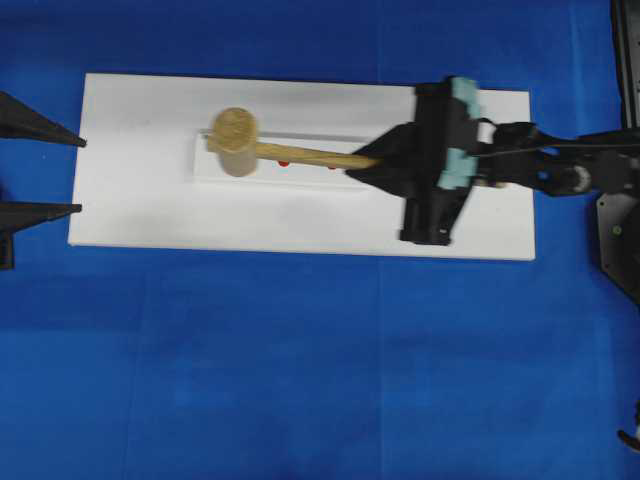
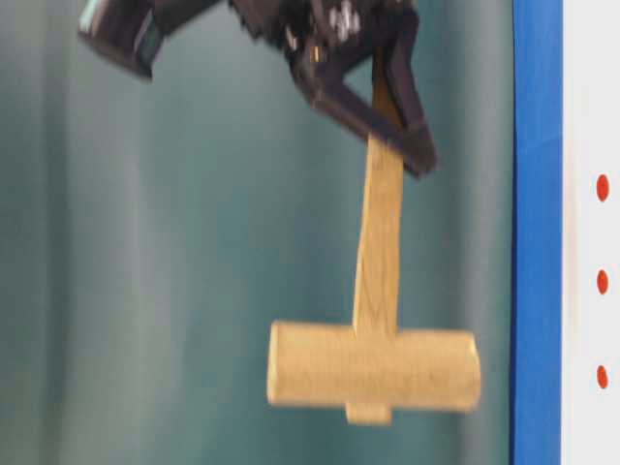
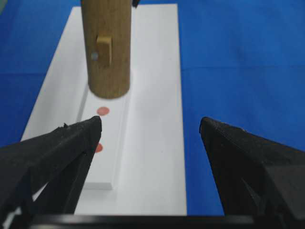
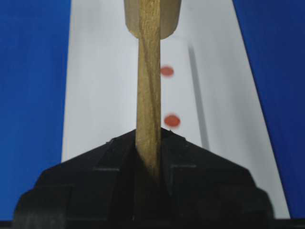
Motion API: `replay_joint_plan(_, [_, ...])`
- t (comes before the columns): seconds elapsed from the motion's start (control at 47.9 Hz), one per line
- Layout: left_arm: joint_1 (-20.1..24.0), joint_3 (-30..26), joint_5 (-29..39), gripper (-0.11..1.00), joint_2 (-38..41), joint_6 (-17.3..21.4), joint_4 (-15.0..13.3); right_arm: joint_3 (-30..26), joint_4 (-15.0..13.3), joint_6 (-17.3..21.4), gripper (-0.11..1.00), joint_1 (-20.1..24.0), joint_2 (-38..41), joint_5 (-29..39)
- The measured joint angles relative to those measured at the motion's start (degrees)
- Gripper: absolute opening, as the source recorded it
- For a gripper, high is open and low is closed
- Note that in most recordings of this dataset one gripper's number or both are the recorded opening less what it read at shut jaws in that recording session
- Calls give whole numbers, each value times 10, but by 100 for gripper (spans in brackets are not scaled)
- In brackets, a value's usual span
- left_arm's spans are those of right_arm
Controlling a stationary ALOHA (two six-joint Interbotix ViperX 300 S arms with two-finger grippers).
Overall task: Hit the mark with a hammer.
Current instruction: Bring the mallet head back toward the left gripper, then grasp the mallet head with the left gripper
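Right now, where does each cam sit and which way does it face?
Overhead: looks straight down on the white board; right tool holds the hammer.
Table-level: low, side-on, picture turned; hammer head off the board.
Left wrist: along the board between open left tool fingers.
Right wrist: down the handle.
Both wrist views share the red dots.

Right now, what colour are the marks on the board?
Red dots, clearest in the right wrist view.
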Motion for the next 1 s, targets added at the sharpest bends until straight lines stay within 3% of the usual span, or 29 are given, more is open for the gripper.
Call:
replay_joint_plan(0.23, [0, 0, 0, 82, 0, 0, 0, -62, -4, -1, 2, 5, 56, 11])
replay_joint_plan(0.459, [4, 1, -15, 82, 4, 0, 0, -68, -9, -1, 2, 4, 59, 15])
replay_joint_plan(0.668, [21, 7, -101, 83, 47, -1, 0, -68, -9, -1, 2, 4, 60, 15])
replay_joint_plan(1.003, [23, -8, -225, 85, 178, -1, 0, -69, -9, -1, 2, 5, 60, 15])
